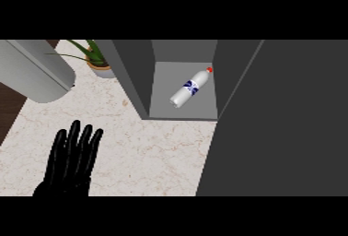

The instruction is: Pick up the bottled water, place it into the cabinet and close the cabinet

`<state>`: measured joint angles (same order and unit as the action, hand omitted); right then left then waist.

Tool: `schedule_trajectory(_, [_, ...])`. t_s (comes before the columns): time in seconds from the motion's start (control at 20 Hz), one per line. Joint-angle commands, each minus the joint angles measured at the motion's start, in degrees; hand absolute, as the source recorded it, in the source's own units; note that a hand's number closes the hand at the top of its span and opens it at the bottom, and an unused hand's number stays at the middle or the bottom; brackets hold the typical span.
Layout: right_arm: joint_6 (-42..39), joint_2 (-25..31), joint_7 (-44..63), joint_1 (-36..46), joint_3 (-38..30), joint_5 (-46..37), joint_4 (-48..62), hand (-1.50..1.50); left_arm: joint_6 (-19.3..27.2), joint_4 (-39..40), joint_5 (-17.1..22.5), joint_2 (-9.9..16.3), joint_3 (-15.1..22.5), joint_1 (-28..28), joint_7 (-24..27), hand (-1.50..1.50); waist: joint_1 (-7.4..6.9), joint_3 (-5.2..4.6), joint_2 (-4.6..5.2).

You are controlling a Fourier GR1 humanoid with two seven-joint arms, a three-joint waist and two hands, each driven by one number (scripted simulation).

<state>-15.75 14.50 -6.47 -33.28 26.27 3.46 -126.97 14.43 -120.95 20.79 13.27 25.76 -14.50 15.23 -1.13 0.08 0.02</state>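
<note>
The water bottle (189, 88), white with a blue label and a red cap, lies on its side on the floor of the grey cabinet (136, 73), cap toward the far right corner. The cabinet's dark door (279, 124) fills the right part of the view, standing open at the right of the opening, with the bottle still showing past its edge. My left hand (70, 159) rests at the lower left over the counter, fingers straight and pointing up, holding nothing. My right hand does not show anywhere.
A grey cylinder-shaped appliance (37, 69) stands at the upper left. A potted green plant (97, 60) sits behind it, beside the cabinet's left wall. The pale marble counter (149, 152) runs between my left hand and the door.
</note>
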Motion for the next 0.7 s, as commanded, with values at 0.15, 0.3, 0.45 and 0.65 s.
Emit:
schedule_trajectory(0.15, [-1.46, 0.95, 3.34, -1.18, 14.02, -8.44, -5.64, 1.5, -4.32, -6.4, 4.87, 5.07, -7.36, -10.81, 4.36, -1.5, 0.42, -0.2, -0.43])
schedule_trajectory(0.3, [-0.65, -0.5, 6.02, 1.88, 15.32, -9.73, -7.06, 1.5, -5.68, -10.36, 6.18, 5.65, -7.31, -15.52, 5.12, -1.5, -0.11, -0.19, -0.39])
schedule_trajectory(0.45, [-0.48, -1.85, 8.71, 5.41, 14.83, -9.76, -7.76, 1.5, -9.83, -12.26, 10.12, 8.75, -11.97, -19.2, 5.96, -1.5, -1.07, -0.23, -0.27])
schedule_trajectory(0.65, [-0.33, -4.15, 11.75, 6.55, 18.87, -11.7, -6.17, 1.5, -14.25, -10.91, 14.39, 10.11, -16.51, -21.69, 7.98, -1.5, -1.63, -0.31, -0.28])
